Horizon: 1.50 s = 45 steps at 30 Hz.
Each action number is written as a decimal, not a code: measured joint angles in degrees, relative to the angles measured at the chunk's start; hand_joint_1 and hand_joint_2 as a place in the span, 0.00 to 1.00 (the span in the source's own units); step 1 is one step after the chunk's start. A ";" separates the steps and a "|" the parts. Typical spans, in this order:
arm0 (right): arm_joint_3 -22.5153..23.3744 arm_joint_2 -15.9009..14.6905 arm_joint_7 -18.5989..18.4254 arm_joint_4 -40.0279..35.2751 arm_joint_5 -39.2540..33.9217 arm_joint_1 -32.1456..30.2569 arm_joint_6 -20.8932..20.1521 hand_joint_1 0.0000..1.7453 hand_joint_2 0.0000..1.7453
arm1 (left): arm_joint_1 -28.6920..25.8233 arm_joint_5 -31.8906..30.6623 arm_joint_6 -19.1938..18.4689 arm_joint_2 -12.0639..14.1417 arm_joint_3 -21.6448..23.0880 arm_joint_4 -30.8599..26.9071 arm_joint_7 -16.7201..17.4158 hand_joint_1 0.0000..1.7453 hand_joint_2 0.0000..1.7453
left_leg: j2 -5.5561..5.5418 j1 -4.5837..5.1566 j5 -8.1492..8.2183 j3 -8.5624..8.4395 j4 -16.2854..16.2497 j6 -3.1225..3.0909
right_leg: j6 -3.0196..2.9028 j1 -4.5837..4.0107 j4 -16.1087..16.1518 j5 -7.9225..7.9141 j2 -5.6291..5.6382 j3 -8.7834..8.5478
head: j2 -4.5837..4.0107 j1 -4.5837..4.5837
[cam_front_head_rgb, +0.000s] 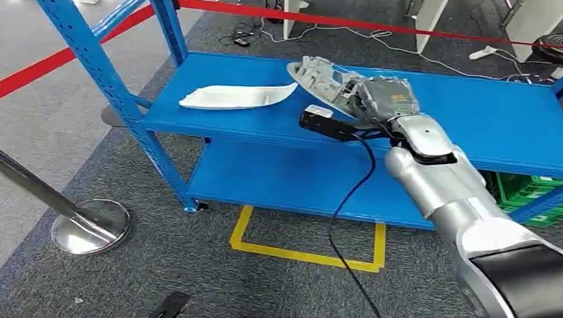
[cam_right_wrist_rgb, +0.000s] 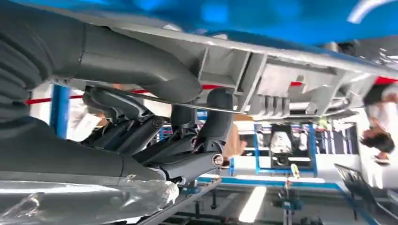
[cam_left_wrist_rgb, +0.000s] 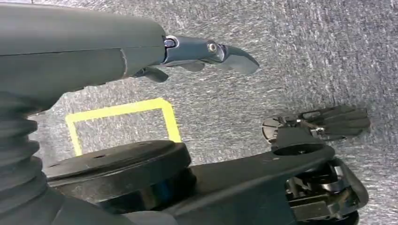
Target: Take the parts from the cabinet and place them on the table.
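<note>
From my head view, my right hand (cam_front_head_rgb: 380, 99) grips a grey ribbed plastic part (cam_front_head_rgb: 320, 79) just above the top shelf (cam_front_head_rgb: 478, 116) of the blue cabinet, with a white moulded part (cam_front_head_rgb: 235, 97) lying flat on that shelf to its left. My left wrist view looks down on grey carpet (cam_left_wrist_rgb: 305, 61) and a yellow floor marking (cam_left_wrist_rgb: 122, 110), my left hand (cam_left_wrist_rgb: 206, 54) holding nothing, fingers extended. In my right wrist view (turned over), my fingers (cam_right_wrist_rgb: 206, 126) and thumb clamp the part's edge.
</note>
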<state>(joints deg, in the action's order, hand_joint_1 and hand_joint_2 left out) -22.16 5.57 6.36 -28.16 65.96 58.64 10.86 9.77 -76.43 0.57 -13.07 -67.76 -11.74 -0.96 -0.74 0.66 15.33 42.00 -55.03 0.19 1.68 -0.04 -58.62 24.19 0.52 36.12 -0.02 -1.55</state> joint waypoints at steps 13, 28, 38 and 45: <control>-3.80 0.00 -0.59 -5.26 -5.68 -0.44 0.18 1.00 1.00 | -0.38 0.00 0.17 0.00 -0.87 0.00 -0.26 0.00 0.00 | 0.00 0.00 0.01 0.04 0.00 0.01 | -0.02 0.01 0.00 0.02 0.00 0.06 | 0.00 0.00; -6.23 -1.03 -0.85 -8.39 -8.19 -0.98 0.52 1.00 1.00 | -0.49 0.00 1.35 0.00 -0.94 0.00 -2.01 0.00 1.00 | 0.00 0.00 0.01 0.07 0.00 0.01 | -0.02 0.01 0.00 0.02 0.01 0.10 | 0.00 0.00; -6.99 -2.71 -1.14 -14.62 -9.11 -0.99 2.08 1.00 1.00 | -0.95 0.00 1.03 0.00 -1.22 0.00 -1.99 0.00 1.00 | 0.00 0.00 0.01 0.12 0.00 0.01 | -0.02 0.01 0.00 0.02 0.00 0.16 | 0.00 0.00; -7.02 -4.18 -2.34 -17.94 -9.22 -1.50 4.26 1.00 1.00 | -1.06 0.00 1.05 0.02 -1.42 0.00 -1.99 0.00 1.00 | 0.00 0.00 0.00 0.16 0.00 0.00 | 0.00 0.01 0.00 0.00 0.00 0.19 | 0.00 0.00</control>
<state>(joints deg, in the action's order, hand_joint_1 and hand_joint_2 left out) -29.18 1.40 4.02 -46.10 56.74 57.14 15.13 8.71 -76.43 1.62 -13.05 -69.18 -11.74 -2.95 -0.74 0.65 15.32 42.16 -55.03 0.19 1.67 -0.02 -58.62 24.18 0.52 36.31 -0.02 -1.55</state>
